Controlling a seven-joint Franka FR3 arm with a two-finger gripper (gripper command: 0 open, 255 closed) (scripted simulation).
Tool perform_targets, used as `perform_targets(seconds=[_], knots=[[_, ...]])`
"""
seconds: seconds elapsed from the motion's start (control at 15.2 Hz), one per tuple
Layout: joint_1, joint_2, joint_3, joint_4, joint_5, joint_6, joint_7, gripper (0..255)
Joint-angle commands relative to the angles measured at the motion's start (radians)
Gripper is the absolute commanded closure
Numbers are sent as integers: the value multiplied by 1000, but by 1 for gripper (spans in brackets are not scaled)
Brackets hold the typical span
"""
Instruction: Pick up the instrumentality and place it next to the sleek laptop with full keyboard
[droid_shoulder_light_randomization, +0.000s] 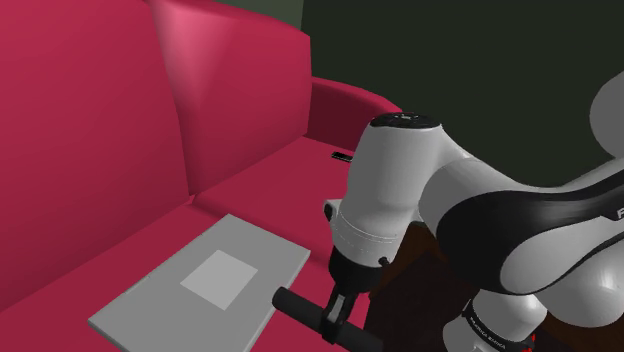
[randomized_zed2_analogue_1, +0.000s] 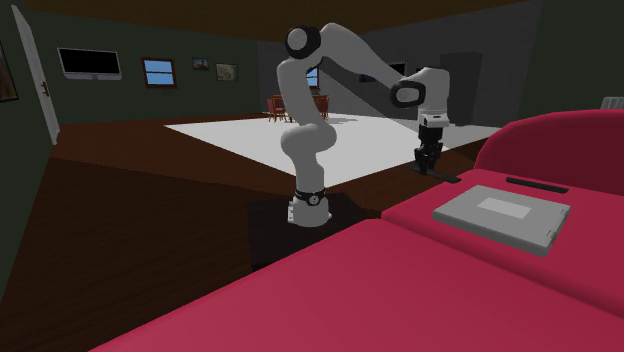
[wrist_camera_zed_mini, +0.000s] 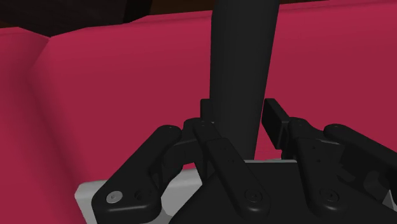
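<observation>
A long black bar-shaped instrument (wrist_camera_zed_mini: 245, 63) is clasped between my gripper's (wrist_camera_zed_mini: 240, 118) fingers (wrist_camera_zed_mini: 275, 121) and sticks out past them. In the shoulder view the gripper (droid_shoulder_light_randomization: 335, 312) points down with the bar (droid_shoulder_light_randomization: 300, 303) lying crosswise, just off the near corner of a closed grey laptop (droid_shoulder_light_randomization: 200, 280). The laptop (randomized_zed2_analogue_1: 500, 213) lies flat on the red sofa seat (randomized_zed2_analogue_1: 420, 215). In the second exterior view the gripper (randomized_zed2_analogue_1: 426, 165) hangs over the seat's front edge. Whether the bar touches the cushion I cannot tell.
The red sofa's backrest (droid_shoulder_light_randomization: 90, 140) and armrest (droid_shoulder_light_randomization: 350, 105) rise behind the laptop. A small flat black object (droid_shoulder_light_randomization: 342, 156) lies on the seat toward the armrest. Beyond the sofa are a dark wood floor (randomized_zed2_analogue_1: 150, 230) and a pale rug (randomized_zed2_analogue_1: 300, 140).
</observation>
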Motion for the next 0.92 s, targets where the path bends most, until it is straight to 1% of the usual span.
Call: perform_targets(seconds=[0.0, 0.66, 0.86], knots=[[-2, 19, 7, -15, 0, 34, -1, 255], [-13, 125, 43, -78, -10, 200, 7, 255], [-14, 131, 45, -81, -11, 209, 8, 255]])
